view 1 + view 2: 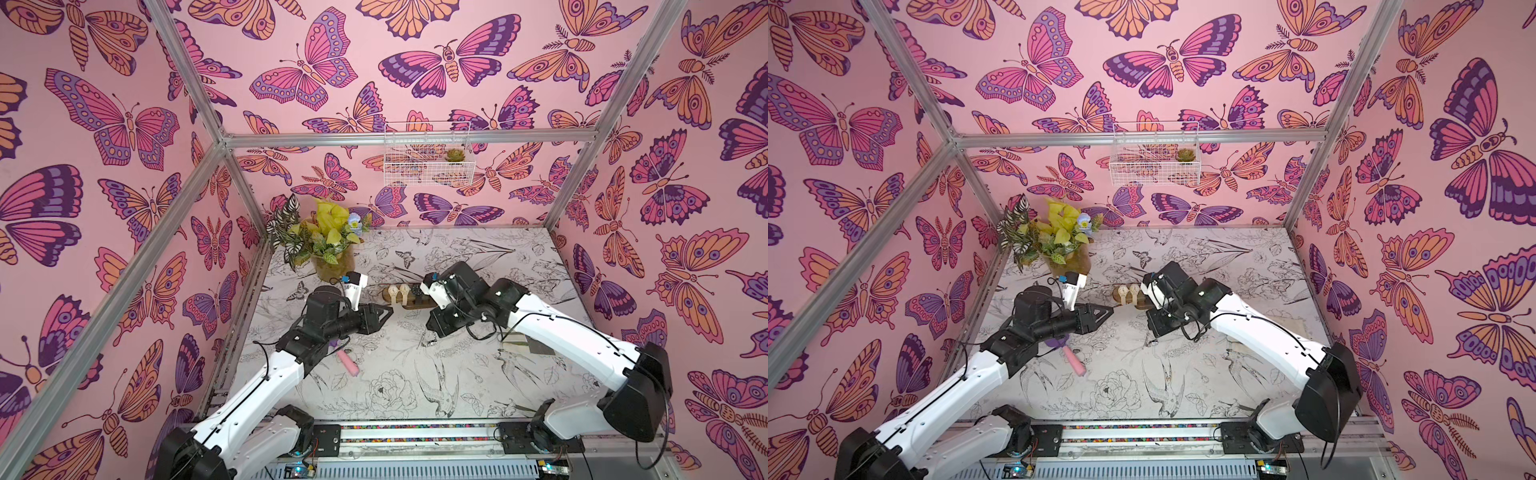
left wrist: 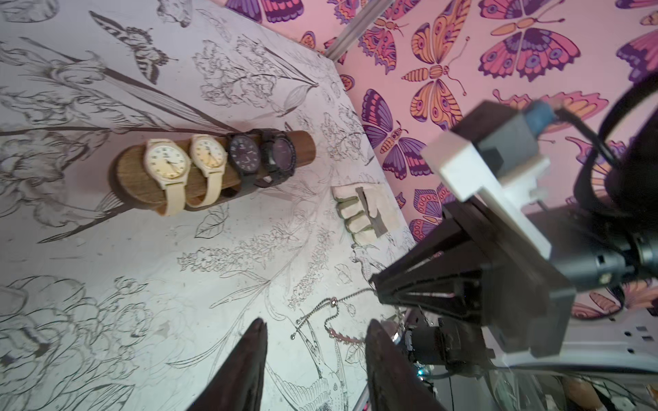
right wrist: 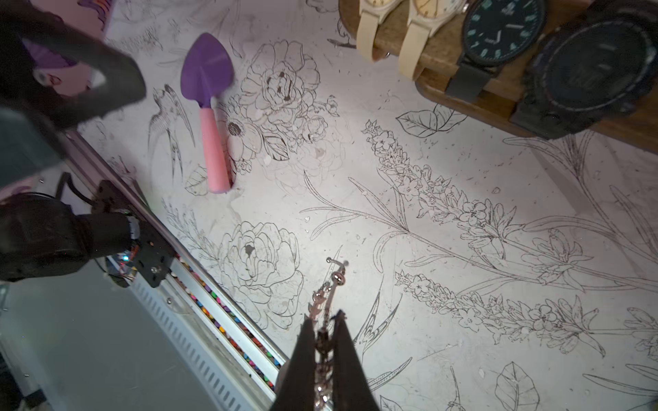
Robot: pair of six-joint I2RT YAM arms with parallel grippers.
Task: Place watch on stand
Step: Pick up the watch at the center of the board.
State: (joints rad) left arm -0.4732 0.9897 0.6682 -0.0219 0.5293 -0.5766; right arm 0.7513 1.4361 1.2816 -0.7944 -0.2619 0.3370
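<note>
The stand [image 2: 130, 178] is a brown wooden bar lying at mid table, also seen in both top views [image 1: 409, 306] [image 1: 1126, 300] and the right wrist view [image 3: 439, 53]. Several watches are wrapped round it: two cream ones [image 2: 167, 162] and two black ones [image 2: 279, 154]. My left gripper [image 2: 317, 323] is open and empty, hovering just left of the stand [image 1: 390, 311]. My right gripper [image 3: 324, 316] is shut on a thin silver-and-rose chain [image 3: 329, 284], which dangles in the air in front of the stand [image 1: 428, 343]. I see a small round dial on the chain.
A purple trowel with a pink handle [image 1: 348, 363] lies under my left arm. A potted plant [image 1: 328, 245] stands at the back left. A pale glove-like thing [image 2: 359, 213] lies near the right wall. A wire basket [image 1: 428, 153] hangs on the back wall.
</note>
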